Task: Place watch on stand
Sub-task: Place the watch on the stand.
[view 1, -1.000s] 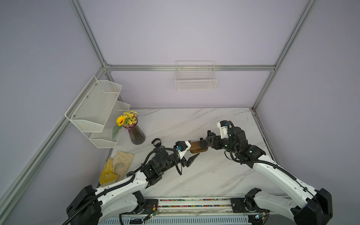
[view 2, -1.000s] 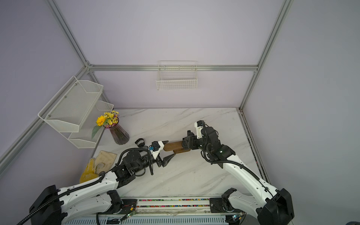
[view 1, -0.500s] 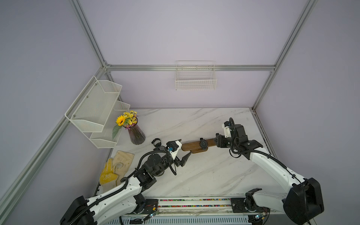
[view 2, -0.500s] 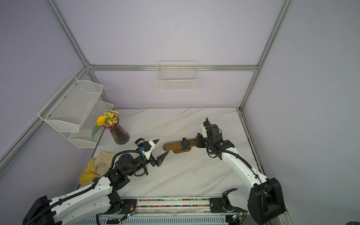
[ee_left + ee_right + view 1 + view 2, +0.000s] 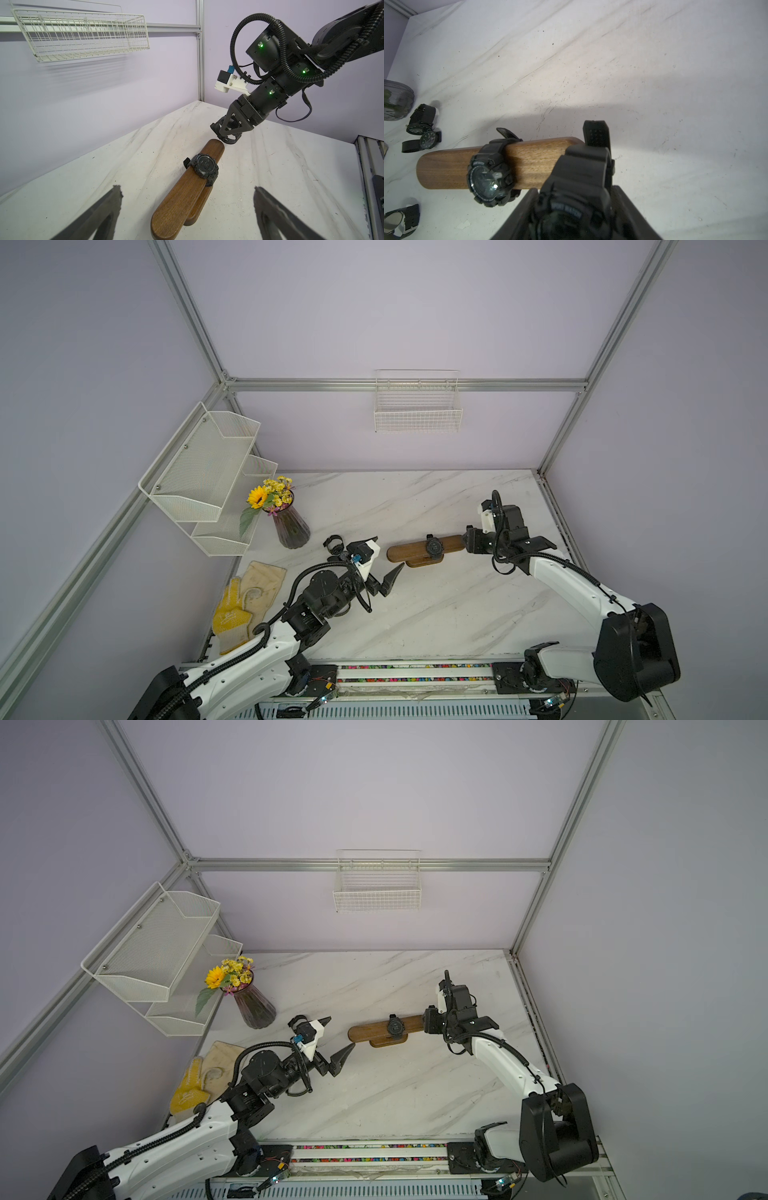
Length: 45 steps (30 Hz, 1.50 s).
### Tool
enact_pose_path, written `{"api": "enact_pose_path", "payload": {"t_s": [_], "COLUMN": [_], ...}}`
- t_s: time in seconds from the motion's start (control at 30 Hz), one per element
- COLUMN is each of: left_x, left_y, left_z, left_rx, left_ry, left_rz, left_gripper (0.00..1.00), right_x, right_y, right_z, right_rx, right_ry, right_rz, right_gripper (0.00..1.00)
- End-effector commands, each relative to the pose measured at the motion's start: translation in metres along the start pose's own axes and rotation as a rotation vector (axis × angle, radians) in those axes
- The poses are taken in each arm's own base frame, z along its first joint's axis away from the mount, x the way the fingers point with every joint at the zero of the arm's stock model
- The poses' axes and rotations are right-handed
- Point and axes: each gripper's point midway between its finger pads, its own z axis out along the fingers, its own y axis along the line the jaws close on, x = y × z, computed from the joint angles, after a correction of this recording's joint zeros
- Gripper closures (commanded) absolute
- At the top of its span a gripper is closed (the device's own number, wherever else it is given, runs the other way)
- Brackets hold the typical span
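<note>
White arm links (image 5: pixel 569 580), black joints (image 5: pixel 324 593), ribbed black cables (image 5: pixel 233 47), green lights (image 5: pixel 303 72), dark pointed left claw (image 5: pixel 342 1031)

In the right wrist view, the nearest watch (image 5: pixel 581 170) is blurred and cropped.

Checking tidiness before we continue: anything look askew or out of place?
Nothing damaged or spilled. Black strap watches lie loose on the marble tabletop beside the purple glass vase, off the brown wooden stand.

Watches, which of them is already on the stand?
The black watch wrapped around the bar of the wooden stand. A second watch is held by the right claw; other watches lie loose on the table.
</note>
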Motion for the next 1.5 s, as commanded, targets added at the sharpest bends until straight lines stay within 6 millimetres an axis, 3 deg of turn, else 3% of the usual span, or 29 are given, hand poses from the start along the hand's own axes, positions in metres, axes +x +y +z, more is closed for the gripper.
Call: {"api": "enact_pose_path", "payload": {"t_s": [0.0, 0.4, 0.77, 1.0, 1.47], "left_x": [-0.001, 0.001, 0.002, 0.003, 0.006], "left_y": [0.002, 0.003, 0.004, 0.005, 0.005], "left_z": [-0.004, -0.005, -0.004, -0.004, -0.002], "left_rx": [-0.005, -0.005, -0.004, -0.007, -0.006], "left_ry": [-0.028, -0.027, -0.025, -0.024, -0.016], "left_rz": [-0.016, -0.020, -0.024, -0.024, -0.029], "left_gripper": [0.01, 0.00, 0.00, 0.00, 0.00], "right_x": [-0.006, 0.005, 0.012, 0.019, 0.014], "right_y": [-0.004, 0.005, 0.019, 0.018, 0.026], "right_z": [0.006, 0.030, 0.033, 0.039, 0.032], "right_rx": [-0.005, -0.090, -0.181, -0.183, -0.186], "right_ry": [-0.027, 0.019, 0.039, 0.068, 0.063], "right_rz": [-0.009, -0.010, -0.019, -0.007, -0.006], "right_gripper": [0.59, 0.59, 0.59, 0.58, 0.55]}}
